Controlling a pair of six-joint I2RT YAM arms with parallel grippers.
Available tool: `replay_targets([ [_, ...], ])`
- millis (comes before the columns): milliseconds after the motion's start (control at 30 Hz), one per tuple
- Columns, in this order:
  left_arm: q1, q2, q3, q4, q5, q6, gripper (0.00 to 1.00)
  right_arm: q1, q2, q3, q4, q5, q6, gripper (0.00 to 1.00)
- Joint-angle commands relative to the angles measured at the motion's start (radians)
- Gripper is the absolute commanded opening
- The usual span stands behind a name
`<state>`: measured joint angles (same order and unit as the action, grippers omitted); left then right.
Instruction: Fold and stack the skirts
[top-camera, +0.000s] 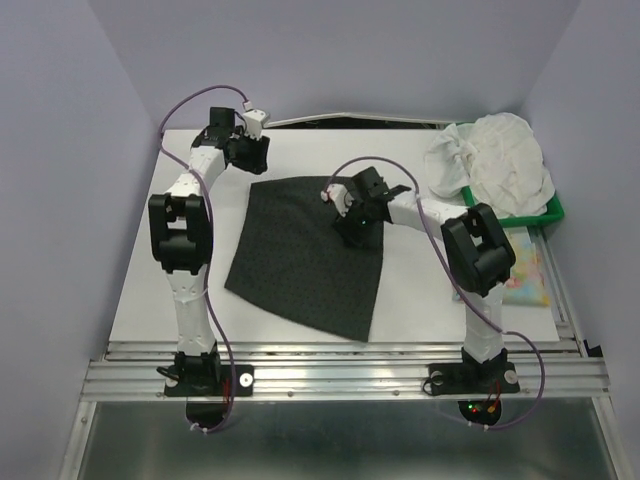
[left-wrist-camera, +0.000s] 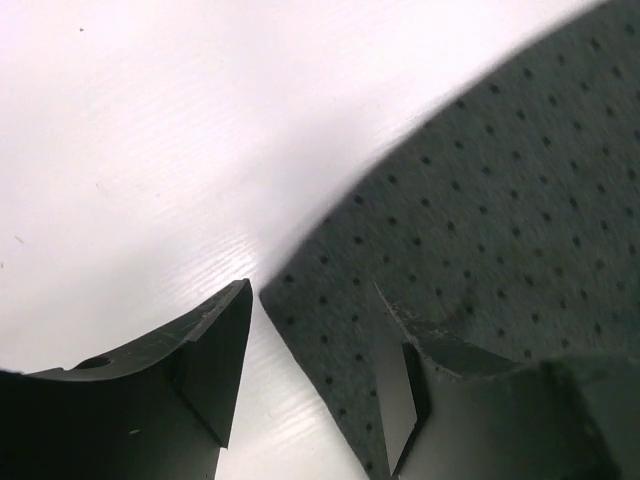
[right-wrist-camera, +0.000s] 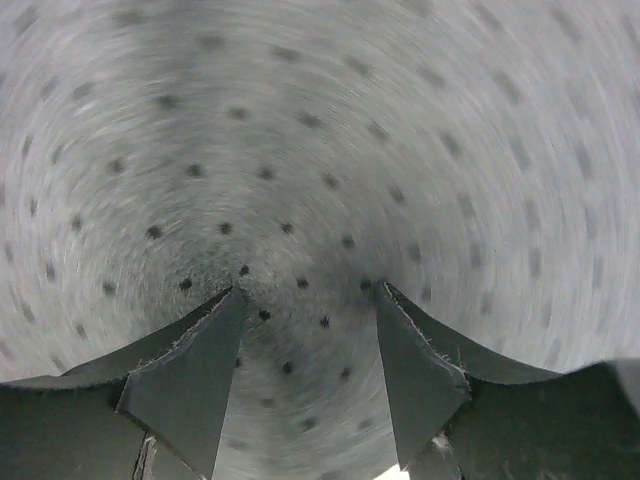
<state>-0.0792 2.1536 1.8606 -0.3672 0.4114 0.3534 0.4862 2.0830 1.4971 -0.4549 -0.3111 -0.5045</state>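
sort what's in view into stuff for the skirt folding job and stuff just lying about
For the job:
dark speckled skirt, spread flat
white crinkly skirt, bunched in the tray
floral yellow skirt, just nearer than the tray

Lying about:
green tray

Spread skirt (top-camera: 310, 255) lying at table (top-camera: 140, 290) centre. Tray (top-camera: 553, 210) sitting at 2 o'clock, bunched skirt (top-camera: 500, 160) lying in it. Third skirt (top-camera: 527, 275) lying at 3 o'clock, before tray. Left gripper (top-camera: 248, 160) hanging over spread skirt's 11 o'clock corner, right gripper (top-camera: 351, 234) over its 1 o'clock part.
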Motion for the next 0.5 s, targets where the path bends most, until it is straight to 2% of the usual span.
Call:
replay_targets([
  [0,0.006,0.024,0.097,-0.021,0.038,0.007,0.61,0.130,-0.018,-0.188,-0.059,-0.042,-0.069,0.61],
  [133,0.006,0.069,0.107,-0.024,0.035,0.027,0.61,0.149,-0.037,-0.201,-0.079,-0.065,-0.072,0.61],
  [233,0.006,0.106,0.117,-0.088,0.067,0.093,0.60,0.149,-0.067,-0.189,-0.097,-0.033,-0.074,0.64],
  [333,0.013,0.089,0.054,-0.124,0.122,0.159,0.60,0.140,-0.107,-0.153,-0.099,0.015,-0.059,0.68],
  [433,0.032,0.058,0.003,-0.163,0.167,0.219,0.60,0.085,-0.141,-0.054,-0.120,0.014,-0.022,0.73],
  [467,0.048,0.051,0.000,-0.192,0.193,0.248,0.60,0.066,-0.138,0.024,-0.131,0.009,-0.014,0.74],
])
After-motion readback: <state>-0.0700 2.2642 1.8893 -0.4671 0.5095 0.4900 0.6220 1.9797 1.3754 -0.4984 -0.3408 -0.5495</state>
